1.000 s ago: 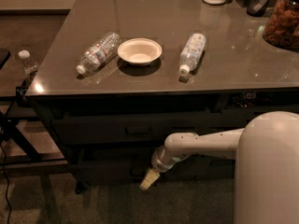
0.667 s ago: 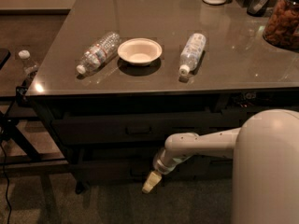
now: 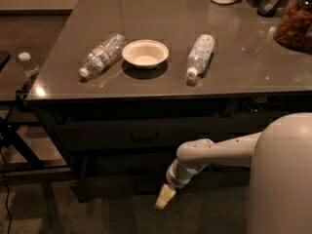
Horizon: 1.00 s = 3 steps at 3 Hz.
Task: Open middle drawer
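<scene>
Camera view: white robot arm (image 3: 219,150) bottom right
Gripper: cream-tipped gripper (image 3: 165,197) low, pointing down, below drawer fronts; opening cannot tell
Drawer: dark grey-brown wide middle drawer (image 3: 97,136) partly open, under tabletop
Far: white round bowl (image 3: 145,53) on grey table (image 3: 243,77)

Clear bottle (image 3: 103,54), bowl (image 3: 145,53) (white), labelled bottle (image 3: 200,54)

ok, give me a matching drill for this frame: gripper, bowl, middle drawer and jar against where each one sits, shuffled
Things:
1. gripper
2. bowl
3. middle drawer
4. jar

Places:
a. between the clear bottle and the white-labelled bottle
b. far right of the tabletop
c. low, near the floor, in front of the table
d. in the table front, below the tabletop, higher than the gripper

Pairs: 1-c, 2-a, 3-d, 4-b
</scene>
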Available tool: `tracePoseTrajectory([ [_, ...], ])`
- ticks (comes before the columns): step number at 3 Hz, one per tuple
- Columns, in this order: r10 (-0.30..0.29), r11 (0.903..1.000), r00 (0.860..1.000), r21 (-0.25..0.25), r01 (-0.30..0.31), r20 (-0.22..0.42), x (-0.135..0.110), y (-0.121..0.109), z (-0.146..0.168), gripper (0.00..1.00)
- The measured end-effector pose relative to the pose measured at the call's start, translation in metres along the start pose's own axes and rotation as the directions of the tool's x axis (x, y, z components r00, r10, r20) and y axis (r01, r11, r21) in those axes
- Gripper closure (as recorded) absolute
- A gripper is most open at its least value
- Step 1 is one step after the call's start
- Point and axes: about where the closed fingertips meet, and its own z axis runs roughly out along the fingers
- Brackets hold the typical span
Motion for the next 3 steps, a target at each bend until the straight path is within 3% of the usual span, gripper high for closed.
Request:
tracePoseTrajectory([
  [1, 0.046, 0.9988, 0.999, 0.016, -0.046, -0.005, 0.015, 0.020, -0.022, 0.00],
  [3, 0.025, 0.9997, 0.999, -0.002, -0.025, -0.027, 0.025, 0.028, -0.016, 0.00],
])
